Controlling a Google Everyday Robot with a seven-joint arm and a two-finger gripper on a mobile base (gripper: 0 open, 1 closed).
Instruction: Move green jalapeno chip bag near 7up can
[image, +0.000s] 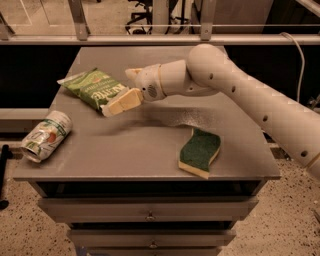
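Entry, single camera, looking down at the bench (150, 145) from its front. Far left: the 7up can (45, 136) lies on its side at the front-left corner, close to the left edge, with its shiny end turned toward the front-left; green print and a red spot show on its wall. It touches nothing else. Behind it and a little to the right, the green jalapeno chip bag (95, 87) lies flat on the rear-left part of the bench, white lettering up, its long side running from rear-left to front-right. Bare bench separates the bag from the can; I log them as apart. Next to the right: the claw (120, 96) sits low at the bag's front-right end, touching or overlapping that end. It is wide open, not clenched on the bag. Its pale housing joins the white arm (240, 90), which comes in from the right side and slants over the rear-right of the bench. Front right, clear of the arm: a dark green wavy sponge (200, 152) with a yellow base lies flat near the front edge, well apart from bag and can. Below the bench top, drawer fronts (150, 215) are visible. A pale cable (300, 55) hangs at the far right.
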